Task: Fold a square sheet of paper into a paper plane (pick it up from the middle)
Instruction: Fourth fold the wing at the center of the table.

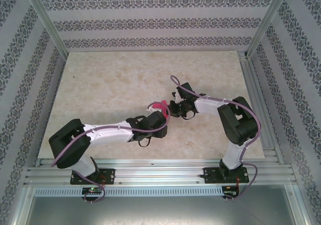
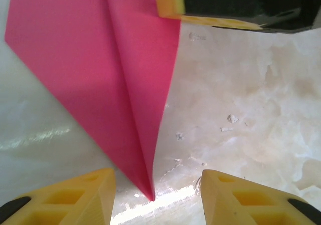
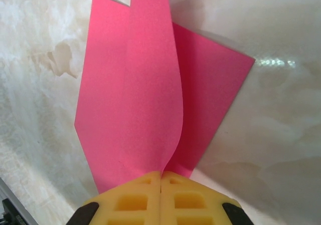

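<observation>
The magenta-red sheet of paper (image 1: 160,106) lies mid-table, folded into creased layers that narrow to a sharp point (image 2: 110,74). My left gripper (image 2: 158,197) is open. Its yellow fingers stand apart on either side of the paper's pointed tip without touching it. My right gripper (image 3: 161,177) is shut on the sheet of paper (image 3: 140,94), pinching it at one end while the middle flap curls up. In the left wrist view the right gripper's yellow and black finger (image 2: 220,7) sits on the paper's far end. From above, both grippers (image 1: 168,112) meet at the paper.
The marble-patterned table (image 1: 110,84) stretches bare around the two arms. Patterned walls and aluminium posts (image 1: 47,22) enclose it on three sides. A metal rail (image 1: 160,170) runs along the near edge where the bases are bolted.
</observation>
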